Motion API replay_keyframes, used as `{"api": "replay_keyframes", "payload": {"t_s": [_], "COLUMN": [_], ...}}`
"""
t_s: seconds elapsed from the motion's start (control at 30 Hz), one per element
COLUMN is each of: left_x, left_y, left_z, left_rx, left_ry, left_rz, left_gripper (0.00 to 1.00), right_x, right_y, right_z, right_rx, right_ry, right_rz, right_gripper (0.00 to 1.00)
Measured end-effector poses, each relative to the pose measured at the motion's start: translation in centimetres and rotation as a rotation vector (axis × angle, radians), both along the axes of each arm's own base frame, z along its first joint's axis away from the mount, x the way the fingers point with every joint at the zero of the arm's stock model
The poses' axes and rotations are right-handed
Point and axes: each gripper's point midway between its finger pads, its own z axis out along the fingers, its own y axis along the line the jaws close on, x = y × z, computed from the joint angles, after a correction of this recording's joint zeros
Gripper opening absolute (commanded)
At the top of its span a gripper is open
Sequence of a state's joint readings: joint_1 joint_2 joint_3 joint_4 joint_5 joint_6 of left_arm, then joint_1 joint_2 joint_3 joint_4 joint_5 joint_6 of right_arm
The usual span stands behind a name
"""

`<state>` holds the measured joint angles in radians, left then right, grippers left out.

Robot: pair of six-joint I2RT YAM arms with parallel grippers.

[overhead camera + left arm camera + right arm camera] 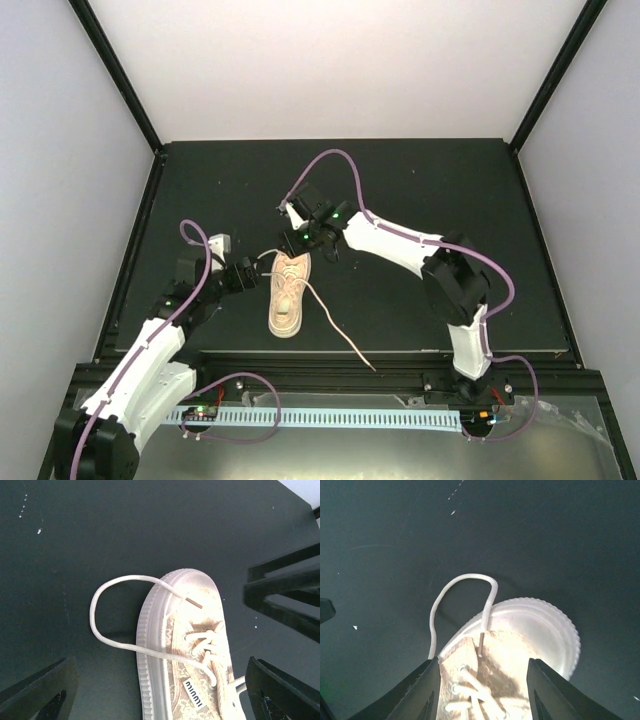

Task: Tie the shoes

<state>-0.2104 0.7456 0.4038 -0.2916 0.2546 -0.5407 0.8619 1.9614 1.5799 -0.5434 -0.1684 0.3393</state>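
Observation:
The beige sneaker (288, 300) lies on the black table, pale toe cap toward the far side. One off-white lace (340, 335) trails right toward the near edge. The other lace forms a loop (97, 625) left of the toe, its tip resting on the toe cap; the loop also shows in the right wrist view (465, 580). My left gripper (258, 275) is open just left of the shoe (195, 645), empty. My right gripper (298, 245) is open over the toe end, its fingers straddling the shoe (535, 630), holding nothing.
The black table top (450, 200) is bounded by white walls and black corner posts. A metal rail with a white cable strip (330, 415) runs along the near edge. The right gripper's fingers (285, 590) show in the left wrist view.

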Motion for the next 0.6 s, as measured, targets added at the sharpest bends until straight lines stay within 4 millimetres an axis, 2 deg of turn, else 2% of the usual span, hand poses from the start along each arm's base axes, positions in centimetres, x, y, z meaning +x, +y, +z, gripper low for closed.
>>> {"api": "replay_keyframes", "payload": {"t_s": [0.27,0.4,0.6], "left_x": [-0.2,-0.3,-0.3], "left_y": [0.0,-0.1,-0.3], "left_z": [-0.8,-1.4,-1.5], "left_rx": [0.030,0.033,0.033], "left_ry": [0.022,0.045,0.050], "left_rz": [-0.022,-0.033,-0.041], "left_gripper": [0.97,0.97,0.97], "right_x": [-0.5,-0.7,-1.0], "right_y": [2.6,3.4,3.2], "right_z": [-3.2,-4.5,-5.8], "right_rx": [-0.033,-0.050,-0.079], "right_ry": [0.056,0.071,0.090], "right_rz": [0.046,0.059,0.060], "right_gripper": [0.30,0.27,0.22]}}
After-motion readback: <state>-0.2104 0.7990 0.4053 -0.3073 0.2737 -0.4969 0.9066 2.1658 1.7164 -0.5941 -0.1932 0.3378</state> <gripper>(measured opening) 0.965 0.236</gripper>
